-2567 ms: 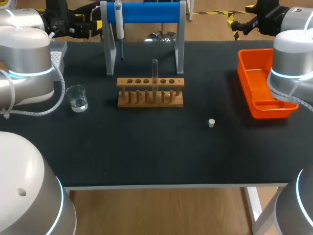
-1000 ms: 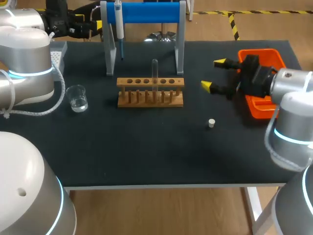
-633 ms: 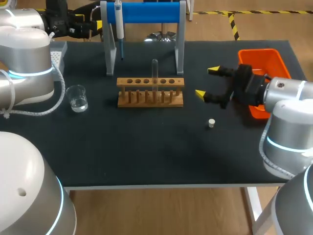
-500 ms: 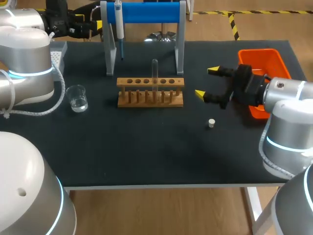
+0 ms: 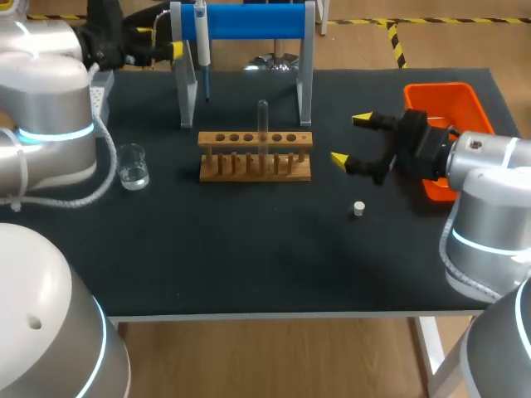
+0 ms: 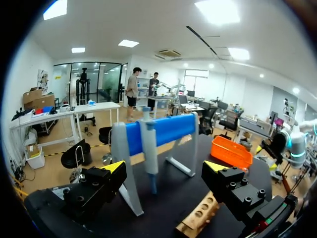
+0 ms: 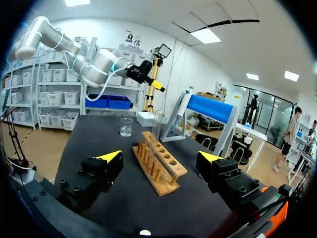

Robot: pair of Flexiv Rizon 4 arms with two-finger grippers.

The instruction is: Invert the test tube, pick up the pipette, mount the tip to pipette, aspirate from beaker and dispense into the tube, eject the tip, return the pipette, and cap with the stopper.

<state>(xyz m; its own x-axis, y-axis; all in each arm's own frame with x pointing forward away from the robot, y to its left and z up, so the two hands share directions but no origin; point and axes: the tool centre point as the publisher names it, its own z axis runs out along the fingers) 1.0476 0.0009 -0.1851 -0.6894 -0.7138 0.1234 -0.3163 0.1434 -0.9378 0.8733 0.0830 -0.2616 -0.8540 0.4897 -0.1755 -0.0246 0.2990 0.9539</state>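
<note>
A clear test tube [image 5: 263, 116] stands in the wooden rack [image 5: 255, 156] at mid-table. The pipette [image 5: 202, 50] hangs on the blue-barred stand [image 5: 249, 21] behind it. A beaker [image 5: 132, 166] with some water sits left of the rack, and the small white stopper [image 5: 358, 208] lies to the rack's right. My right gripper [image 5: 351, 138] hovers open just right of the rack, above the stopper; the rack [image 7: 158, 166] and tube [image 7: 156, 126] lie ahead of it [image 7: 160, 157]. My left gripper [image 5: 162, 41] is open at the back left, with the pipette [image 6: 149, 158] ahead of its fingers [image 6: 164, 167].
An orange tray [image 5: 444, 124] lies at the right edge behind my right wrist. A grey tip box [image 5: 99, 87] sits at the far left by my left arm. The stand's grey legs [image 5: 305, 75] flank the space behind the rack.
My right gripper moved in from beyond the table's back edge toward the rack, then held still. My left arm shifted, bringing its gripper closer to the stand's left post.
</note>
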